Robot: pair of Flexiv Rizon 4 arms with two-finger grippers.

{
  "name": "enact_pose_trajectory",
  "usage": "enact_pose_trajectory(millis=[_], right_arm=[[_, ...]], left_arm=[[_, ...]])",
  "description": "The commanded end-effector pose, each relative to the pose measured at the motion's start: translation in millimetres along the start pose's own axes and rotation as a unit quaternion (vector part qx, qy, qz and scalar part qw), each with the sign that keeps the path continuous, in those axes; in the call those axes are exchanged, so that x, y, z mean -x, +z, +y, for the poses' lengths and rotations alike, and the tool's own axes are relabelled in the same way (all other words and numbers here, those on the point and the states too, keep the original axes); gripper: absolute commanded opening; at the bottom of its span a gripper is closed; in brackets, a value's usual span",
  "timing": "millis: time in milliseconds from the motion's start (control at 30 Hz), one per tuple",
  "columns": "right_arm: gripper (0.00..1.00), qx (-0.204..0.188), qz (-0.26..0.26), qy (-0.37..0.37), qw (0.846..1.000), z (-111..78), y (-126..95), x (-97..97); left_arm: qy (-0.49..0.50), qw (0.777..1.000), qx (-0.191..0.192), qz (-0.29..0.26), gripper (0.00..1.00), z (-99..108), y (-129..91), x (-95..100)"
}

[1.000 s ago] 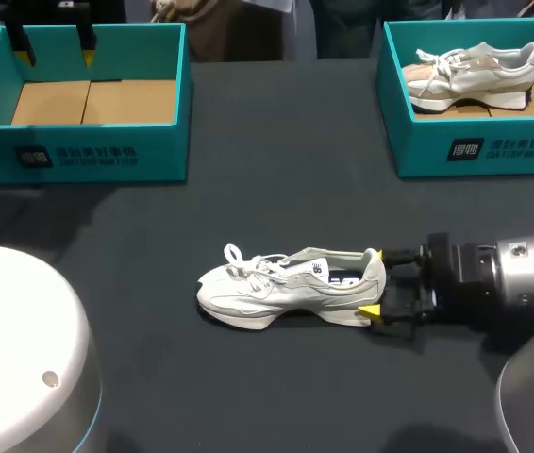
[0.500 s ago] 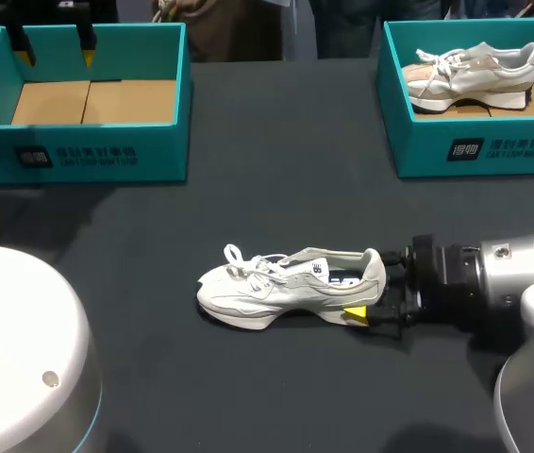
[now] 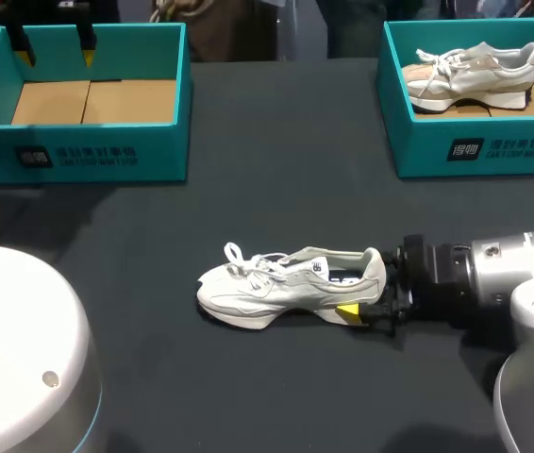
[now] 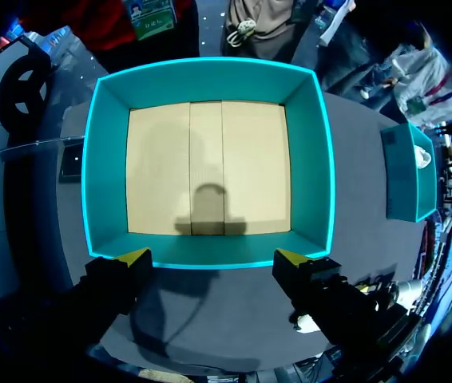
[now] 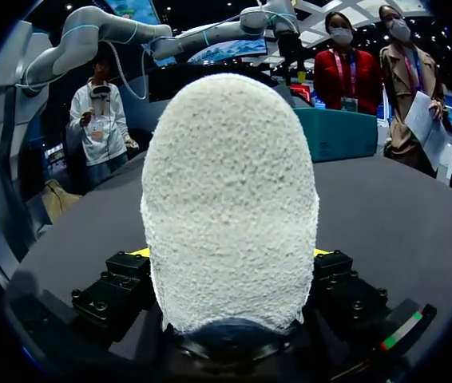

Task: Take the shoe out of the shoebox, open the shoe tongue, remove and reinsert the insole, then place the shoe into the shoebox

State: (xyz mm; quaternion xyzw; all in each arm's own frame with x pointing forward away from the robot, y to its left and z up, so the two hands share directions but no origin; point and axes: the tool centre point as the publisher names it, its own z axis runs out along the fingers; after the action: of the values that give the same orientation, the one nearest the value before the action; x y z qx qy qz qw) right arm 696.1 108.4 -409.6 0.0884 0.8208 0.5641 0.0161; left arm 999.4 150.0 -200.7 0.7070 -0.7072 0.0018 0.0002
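Well, the shoe (image 3: 291,288) lies upright at the middle of the desk (image 3: 276,142), toe toward 9 o'clock. At its 3 o'clock the right tool (image 3: 359,291) stands spread around the heel, not clamped. The left tool (image 4: 212,257) hangs wide open over the empty shoebox (image 3: 88,151) at 10 o'clock.

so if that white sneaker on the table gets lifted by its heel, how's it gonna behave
Probably light: the sneaker looks like a fabric runner with a foam sole. Held only at the heel, where the right gripper sits, the toe end may sag. The fuzzy heel looks soft, so it could squash rather than slip.
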Motion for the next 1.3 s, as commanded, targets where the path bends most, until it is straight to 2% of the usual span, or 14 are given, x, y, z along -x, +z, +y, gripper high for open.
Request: enact_pose_trajectory(millis=[33,500,1300], right_arm=[[0.00,-0.003,0.004,-0.003,1.000,0.3,3,0.1],[0.00,-0.016,0.028,-0.018,0.999,2.6,-8,4.3],[0.00,-0.010,0.035,-0.018,0.999,0.9,-7,6.8]], left_arm=[[0.000,1.000,0.000,0.000,1.00,0,0,0.0],[0.000,1.000,0.000,0.000,1.00,0,0,0.0],[0.000,1.000,0.000,0.000,1.00,0,0,0.0]])
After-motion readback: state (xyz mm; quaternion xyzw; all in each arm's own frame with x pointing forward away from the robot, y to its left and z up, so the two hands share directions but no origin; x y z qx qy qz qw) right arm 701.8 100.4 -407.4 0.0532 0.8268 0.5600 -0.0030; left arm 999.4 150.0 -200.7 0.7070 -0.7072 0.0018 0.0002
